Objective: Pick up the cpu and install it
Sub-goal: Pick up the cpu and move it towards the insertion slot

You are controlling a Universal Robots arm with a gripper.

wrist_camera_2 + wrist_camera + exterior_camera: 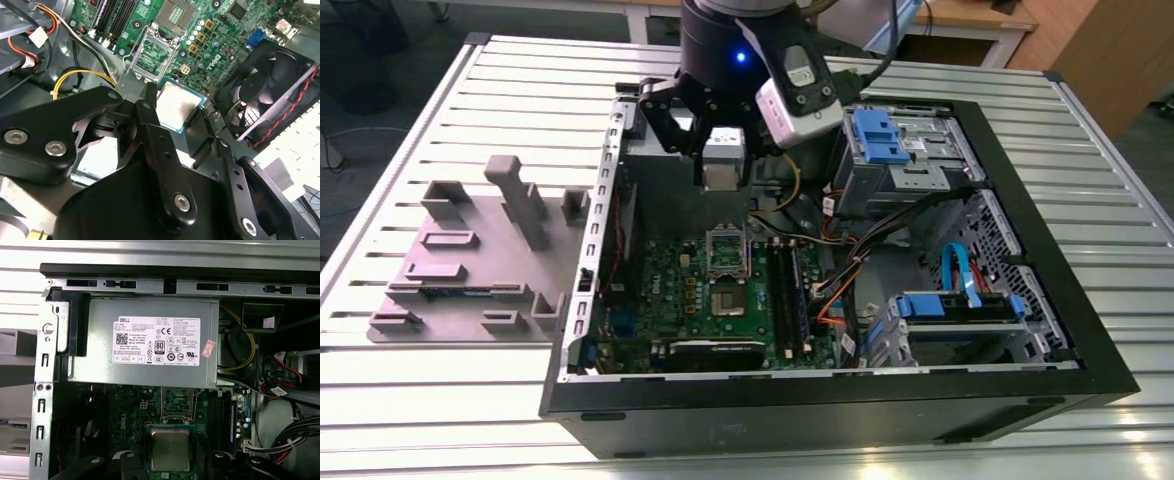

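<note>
The cpu [179, 106], a small flat square chip with a silvery top, hangs between the black fingers of my gripper [176, 112], which is shut on it. It sits above the green motherboard [670, 285] inside the open computer case [854, 385]. In the exterior view the cpu [723, 158] and gripper [723, 172] are above the back of the board. The open socket [152, 52], with its metal frame lifted, lies a little nearer the camera than the chip. In the first wrist view the cpu [170, 449] hovers just short of the socket [177, 402].
A grey power supply box [145, 320] with a white label stands by the socket. A black fan [272, 92] and yellow cables [82, 77] flank the gripper. Blue drive bays [881, 135] fill the exterior view's right. A grey parts fixture [467, 260] rests on the slatted table [427, 400].
</note>
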